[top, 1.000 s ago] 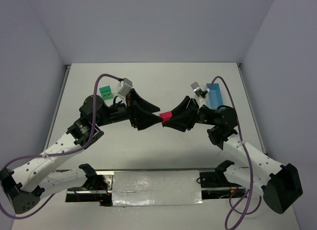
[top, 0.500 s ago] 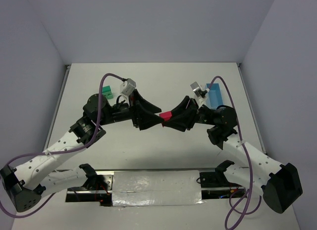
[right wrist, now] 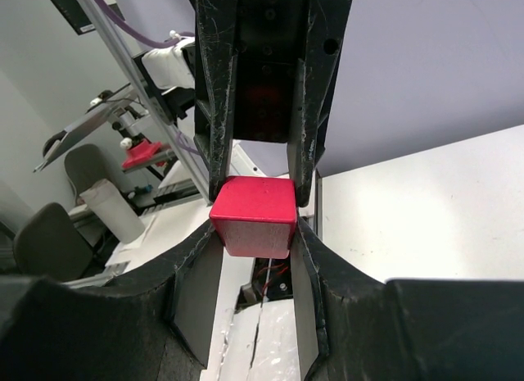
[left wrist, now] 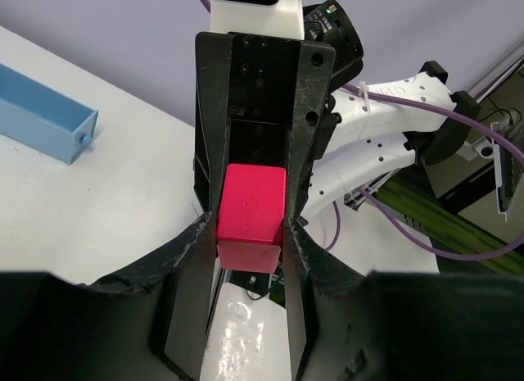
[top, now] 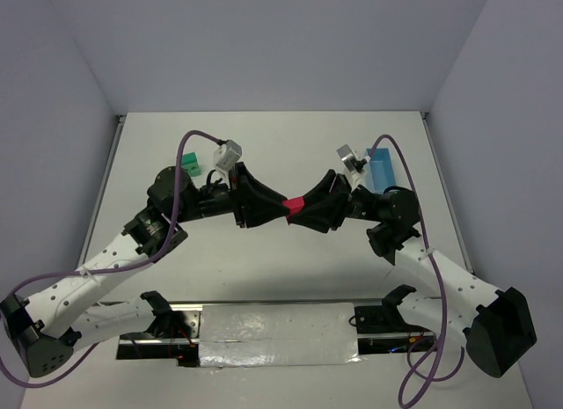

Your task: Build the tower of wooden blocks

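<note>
White table (top: 290, 149); left claw (top: 283, 210) and right claw (top: 304, 213) both pinch smooth red block (top: 293, 203).

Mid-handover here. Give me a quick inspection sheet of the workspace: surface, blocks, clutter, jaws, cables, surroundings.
Surface: white table; silver taped strip along its near edge.
Job's things: red block held off the table, mid-workspace; green blocks grouped at the far left, behind the left arm, with nothing gripping them.
Clutter: blue tray at the far right, behind the right arm.
Jaws: left jaws and right jaws meet tip to tip, both closed on the red block from opposite sides.
Cables: purple cables loop off both wrists, not touching the blocks.
Surroundings: plain walls on three sides; office chair beyond the table in the right wrist view.
</note>
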Robot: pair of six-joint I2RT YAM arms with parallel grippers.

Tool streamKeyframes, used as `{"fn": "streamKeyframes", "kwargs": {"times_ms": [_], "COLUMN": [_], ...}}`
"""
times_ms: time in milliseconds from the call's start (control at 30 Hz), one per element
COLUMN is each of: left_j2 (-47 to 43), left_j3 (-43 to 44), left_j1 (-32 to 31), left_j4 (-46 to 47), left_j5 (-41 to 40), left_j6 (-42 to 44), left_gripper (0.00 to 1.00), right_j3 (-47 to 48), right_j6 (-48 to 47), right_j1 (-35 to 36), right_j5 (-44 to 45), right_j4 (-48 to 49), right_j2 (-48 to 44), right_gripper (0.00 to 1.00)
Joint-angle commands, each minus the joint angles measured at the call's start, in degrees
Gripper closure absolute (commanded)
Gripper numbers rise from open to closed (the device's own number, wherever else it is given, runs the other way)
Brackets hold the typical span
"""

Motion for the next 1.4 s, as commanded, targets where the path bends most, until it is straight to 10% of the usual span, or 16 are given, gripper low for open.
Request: {"fn": "streamKeyframes", "kwargs": {"times_ms": [0,67,167,367,700,1067,1233,1367], "left_j2": [0.6,0.7,1.1,5.6,11.7,35.7,34.7,32.9], "left_j3": [3.0,3.9,7.9,21.1,17.2,42.2,38.1,33.9], "left_j1": [-0.4,-0.4,-0.3,5.3,19.3,36.2,37.6,46.0], "left_j4": [1.7,-1.1,-7.4,-27.4,-26.7,-46.1,-46.0,-42.3], "left_j5": [1.1,-0.2,-1.1,-5.5,-13.0,0.5,-6.5,3.4], "left_j6": [1.4,3.8,9.8,28.3,58.1,71.6,76.0,75.2], "left_gripper": [1.0,1.0,1.0,1.0,1.0,1.0,1.0,1.0], "right_j3": [1.7,1.1,0.1,-6.2,-0.2,-2.7,-4.1,-3.7], "right_j6": [0.6,0.2,-1.8,0.8,-10.3,-15.2,-6.4,-3.9], "right_j1": [0.1,0.0,-1.2,-12.5,-20.8,-21.1,-21.3,-21.4], "right_j5": [0.8,1.3,1.6,2.5,17.3,14.0,9.9,7.1], "right_j4": [2.9,2.1,-0.3,-3.4,-49.8,-50.4,-40.6,-34.9], "right_j2": [0.4,-0.3,-1.7,-6.6,-15.1,-13.0,-3.8,0.8], "right_gripper": [0.75,0.35,0.0,0.0,0.0,0.0,0.0,0.0]}}
